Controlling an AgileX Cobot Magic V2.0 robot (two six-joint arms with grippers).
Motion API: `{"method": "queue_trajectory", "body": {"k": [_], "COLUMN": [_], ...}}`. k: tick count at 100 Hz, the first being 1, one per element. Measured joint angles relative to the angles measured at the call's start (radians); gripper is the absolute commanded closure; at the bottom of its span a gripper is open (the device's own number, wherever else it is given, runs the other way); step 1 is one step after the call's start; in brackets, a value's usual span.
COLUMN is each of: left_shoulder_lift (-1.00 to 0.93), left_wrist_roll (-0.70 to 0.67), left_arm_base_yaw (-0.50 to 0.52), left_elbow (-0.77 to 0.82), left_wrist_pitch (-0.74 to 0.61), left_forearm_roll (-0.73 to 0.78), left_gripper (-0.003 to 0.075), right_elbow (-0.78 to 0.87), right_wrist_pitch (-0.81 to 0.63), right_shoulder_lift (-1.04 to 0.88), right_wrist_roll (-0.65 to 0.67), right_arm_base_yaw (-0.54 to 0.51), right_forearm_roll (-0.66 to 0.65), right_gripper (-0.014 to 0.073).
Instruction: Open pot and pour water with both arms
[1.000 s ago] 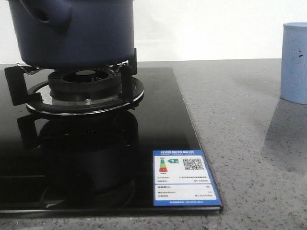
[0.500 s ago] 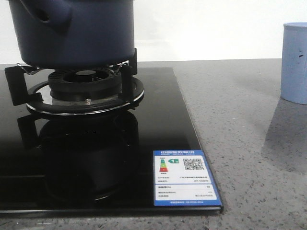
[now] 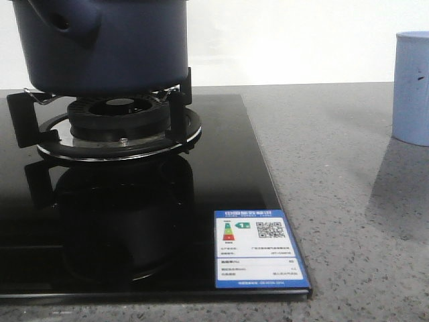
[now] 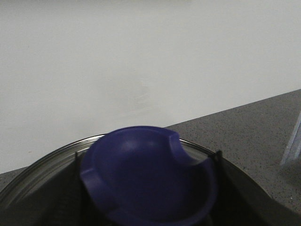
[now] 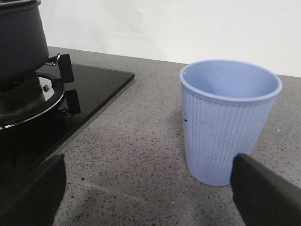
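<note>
Speckled grey stone covers the desk (image 3: 335, 168), with a plain white wall behind it. Set into the desk is a glossy black glass gas hob (image 3: 221, 181), and on its black metal trivet (image 3: 177, 100) over the round burner (image 3: 117, 111) stands the large round dark navy-blue matte pot (image 3: 127, 47), its stubby side spout with a hole (image 3: 64, 25) facing the front camera.

Near the hob's front corner is a blue-bordered white energy label sticker (image 3: 258, 248) carrying a QR code, a coloured efficiency arrow scale and a green tag with the figure 1; its small lines of print are too fine to read.

Seen from the left wrist, the round blue lid knob (image 4: 148, 176) with a notch in its rim lies right at the left fingers, above the lid's glass and metal rim (image 4: 42, 160). Dark shapes flank the knob, but whether those fingers are apart or closed on it cannot be told.

From the right wrist, the two black right fingers (image 5: 28, 188) stand wide apart, holding nothing. A pale blue ribbed plastic cup (image 5: 225, 122) stands upright on the desk just ahead of them, towards the finger on its side, while the pot and trivet lie ahead beyond the other finger.
</note>
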Motion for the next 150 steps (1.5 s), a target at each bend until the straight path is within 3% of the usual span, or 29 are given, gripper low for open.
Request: {"method": "queue_trajectory", "body": {"k": [49, 73, 121, 131, 137, 145, 150], "left_shoulder_lift": [0.002, 0.002, -0.215, -0.279, -0.318, -0.361, -0.388], "left_wrist_roll": [0.0, 0.0, 0.0, 0.0, 0.0, 0.0, 0.0], "left_arm_base_yaw": [0.0, 0.0, 0.014, 0.05, 0.083, 0.13, 0.166], "left_elbow": [0.0, 0.0, 0.0, 0.0, 0.0, 0.0, 0.0], "left_wrist_pitch": [0.021, 0.019, 0.026, 0.053, 0.082, 0.142, 0.182], "left_forearm_roll": [0.0, 0.0, 0.003, 0.003, 0.004, 0.006, 0.006], "left_gripper": [0.0314, 0.0146, 0.0155, 0.0221, 0.0305, 0.0444, 0.0542], "right_elbow": [0.0, 0.0, 0.0, 0.0, -0.005, -0.04, -0.072], "right_wrist_pitch": [0.0, 0.0, -0.044, -0.056, -0.058, -0.065, -0.072], "right_shoulder_lift": [0.0, 0.0, 0.0, 0.0, 0.0, 0.0, 0.0], "right_wrist_roll": [0.002, 0.002, 0.002, 0.002, 0.002, 0.002, 0.002], "right_arm_base_yaw": [0.0, 0.0, 0.02, 0.047, 0.058, 0.068, 0.07], "right_forearm_roll": [-0.001, -0.001, -0.001, -0.001, -0.001, -0.001, -0.001], "right_gripper": [-0.0048, -0.0048, -0.0038, 0.0058, 0.0147, 0.0325, 0.0483]}}
